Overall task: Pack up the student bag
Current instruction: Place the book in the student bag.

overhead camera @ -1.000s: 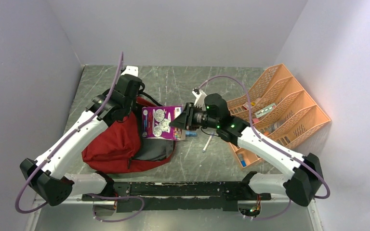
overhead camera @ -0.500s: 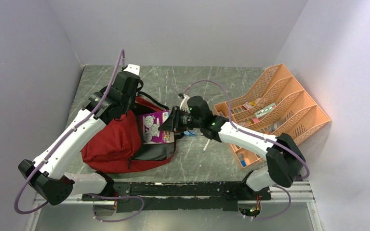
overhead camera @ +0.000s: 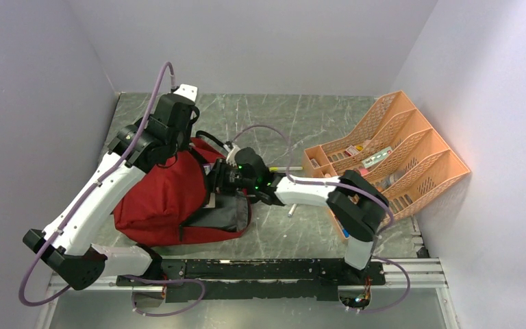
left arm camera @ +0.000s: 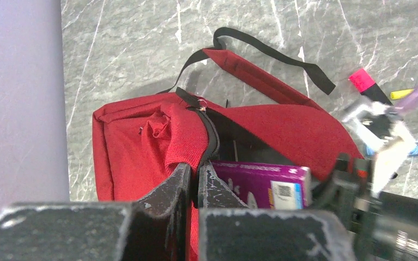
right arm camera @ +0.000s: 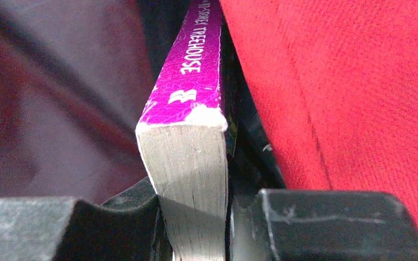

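Observation:
The dark red student bag (overhead camera: 157, 199) lies at the left of the table with its mouth open toward the right. My left gripper (left arm camera: 196, 169) is shut on the bag's zipper edge (left arm camera: 209, 144) and holds the opening up. My right gripper (right arm camera: 193, 217) is shut on a purple paperback book (right arm camera: 190, 81) and holds it inside the bag's mouth, between the grey lining (right arm camera: 43, 109) and the red fabric (right arm camera: 348, 98). The book (left arm camera: 261, 182) also shows in the left wrist view, mostly inside the opening. In the top view the right gripper (overhead camera: 218, 179) sits at the bag's mouth.
An orange plastic desk organiser (overhead camera: 390, 157) with several small items stands at the right. A pink-capped marker (left arm camera: 367, 84), a yellow pen (left arm camera: 400, 93) and a blue item (left arm camera: 416, 148) lie on the table right of the bag. A black strap (left arm camera: 272, 51) trails behind the bag.
My right arm has moved left and carried the purple book from beside the bag into its open mouth. My left gripper kept hold of the bag's edge, shifting slightly up.

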Tool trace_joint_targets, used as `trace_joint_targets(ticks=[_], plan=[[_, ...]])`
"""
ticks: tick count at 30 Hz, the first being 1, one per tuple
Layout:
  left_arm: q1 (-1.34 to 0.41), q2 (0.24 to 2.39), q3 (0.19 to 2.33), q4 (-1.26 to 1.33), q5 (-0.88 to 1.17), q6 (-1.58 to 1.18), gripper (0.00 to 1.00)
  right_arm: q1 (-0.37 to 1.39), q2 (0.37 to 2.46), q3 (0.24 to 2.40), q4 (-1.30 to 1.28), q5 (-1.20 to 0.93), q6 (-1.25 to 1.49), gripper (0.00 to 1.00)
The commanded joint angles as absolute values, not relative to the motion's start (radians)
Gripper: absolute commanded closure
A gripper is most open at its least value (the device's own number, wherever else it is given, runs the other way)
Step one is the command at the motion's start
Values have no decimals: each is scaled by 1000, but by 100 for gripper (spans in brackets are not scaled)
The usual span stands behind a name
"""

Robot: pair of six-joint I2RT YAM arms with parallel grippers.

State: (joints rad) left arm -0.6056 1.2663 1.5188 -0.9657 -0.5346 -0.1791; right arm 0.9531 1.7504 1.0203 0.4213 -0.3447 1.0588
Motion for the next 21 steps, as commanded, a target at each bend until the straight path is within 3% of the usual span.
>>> trace_joint_targets(ticks=[1,18,21], plan=[[-600,1265,1586,-934,-510,-162,95,978,1850,1122,607,-268,1113,100],[-600,1258,1565,-940,-490,-157,95,1064,2199,1387,599,-107,1165,100],[-601,1253,1550,-939,-494,-156,95,1083,2229,1441,538,-100,1129,91]])
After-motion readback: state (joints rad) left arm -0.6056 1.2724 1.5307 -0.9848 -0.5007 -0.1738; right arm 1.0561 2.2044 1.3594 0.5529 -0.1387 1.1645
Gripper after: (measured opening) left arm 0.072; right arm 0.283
